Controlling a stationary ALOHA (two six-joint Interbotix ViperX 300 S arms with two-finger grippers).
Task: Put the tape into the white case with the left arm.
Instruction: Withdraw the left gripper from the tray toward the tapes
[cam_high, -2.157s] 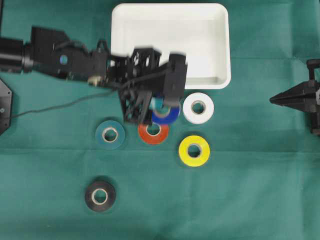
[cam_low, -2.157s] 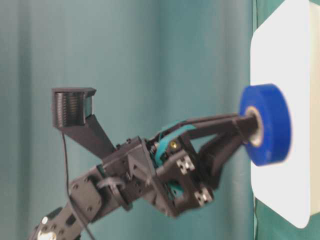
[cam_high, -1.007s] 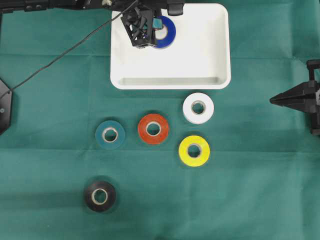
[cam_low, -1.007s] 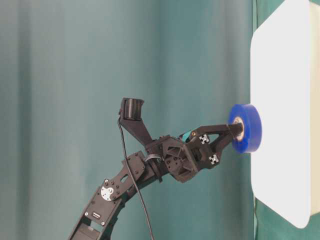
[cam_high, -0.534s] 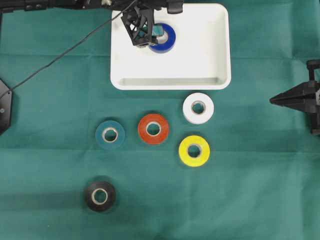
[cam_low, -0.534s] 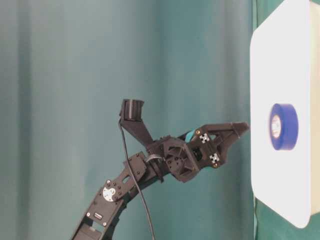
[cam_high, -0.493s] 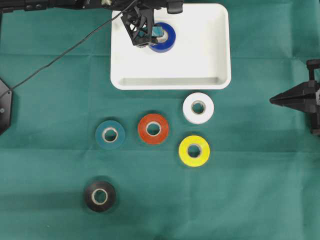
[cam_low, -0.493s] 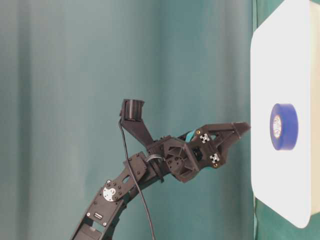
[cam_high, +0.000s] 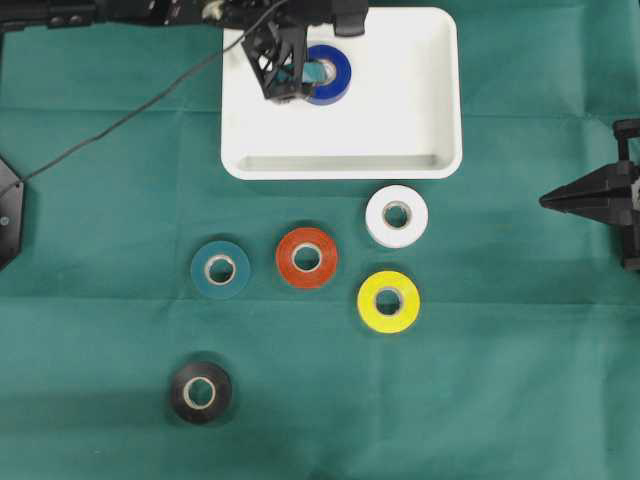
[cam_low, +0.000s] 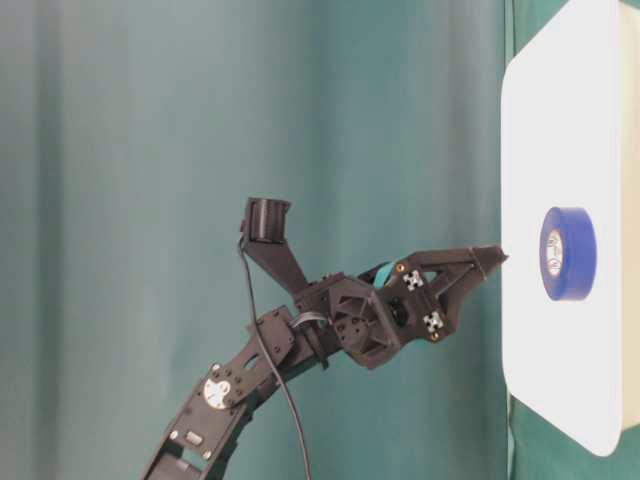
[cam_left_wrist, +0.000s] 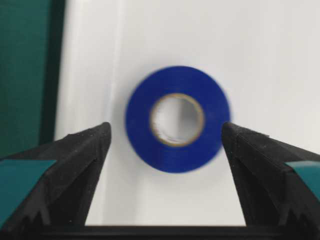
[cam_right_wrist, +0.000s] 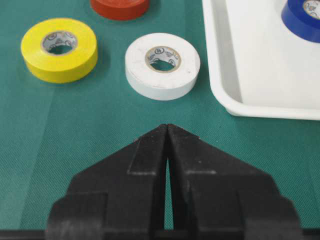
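A blue tape (cam_high: 330, 76) lies flat on the floor of the white case (cam_high: 400, 110), in its back left part. My left gripper (cam_high: 312, 70) hovers above it, open. In the left wrist view the blue tape (cam_left_wrist: 177, 119) shows between the two spread fingers (cam_left_wrist: 82, 160) with nothing touching it. From table level the left gripper (cam_low: 488, 259) stands off from the blue tape (cam_low: 568, 253) in the case (cam_low: 560, 110). My right gripper (cam_high: 548, 200) rests at the table's right edge, and its own view shows the right gripper (cam_right_wrist: 167, 128) shut on nothing.
On the green cloth in front of the case lie a white tape (cam_high: 396, 216), a red tape (cam_high: 306, 258), a yellow tape (cam_high: 388, 301), a teal tape (cam_high: 220, 269) and a black tape (cam_high: 200, 392). The left arm's cable (cam_high: 120, 120) trails across the back left.
The left gripper has opened and let go of the blue tape, which has dropped flat onto the case floor. The right arm has stayed where it was.
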